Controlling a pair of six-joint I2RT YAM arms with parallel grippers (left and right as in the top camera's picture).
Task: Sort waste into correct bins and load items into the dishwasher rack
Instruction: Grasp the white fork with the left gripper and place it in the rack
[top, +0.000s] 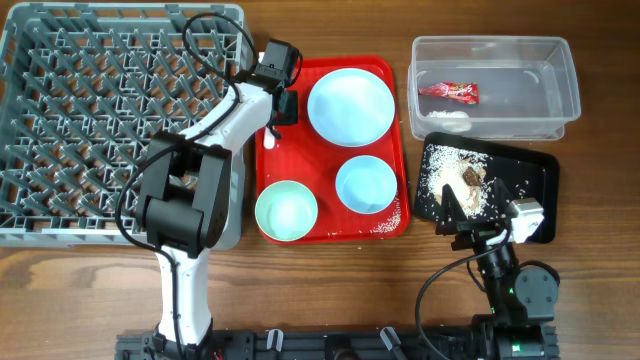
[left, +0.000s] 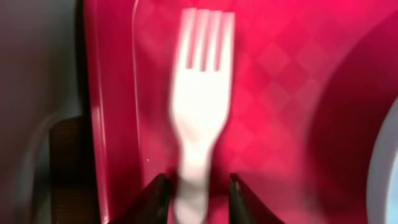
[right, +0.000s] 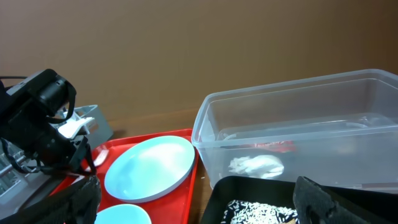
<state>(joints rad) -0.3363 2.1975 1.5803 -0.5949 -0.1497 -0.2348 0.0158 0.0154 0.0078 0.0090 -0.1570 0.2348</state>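
Observation:
My left gripper (top: 283, 106) is low over the far left corner of the red serving tray (top: 392, 72). Its fingers (left: 198, 182) are open on either side of the white fork's (left: 202, 93) handle; the fork (top: 270, 138) lies flat on the tray. The pale-blue plate (top: 350, 105), pale-blue bowl (top: 366, 184) and light-green bowl (top: 286, 211) sit on the tray. The grey rack (top: 100, 100) is at the left. My right gripper (top: 457, 218) (right: 198, 182) is wide open and empty over the black tray's (top: 535, 180) near left corner. The cup and spoon are out of view.
The clear tub (top: 520, 100) at the back right holds the red wrapper (top: 450, 92) and a crumpled white tissue (right: 255, 165). Rice crumbs with brown bits (top: 455, 170) lie on the black tray. Stray grains lie along the red tray's front right edge.

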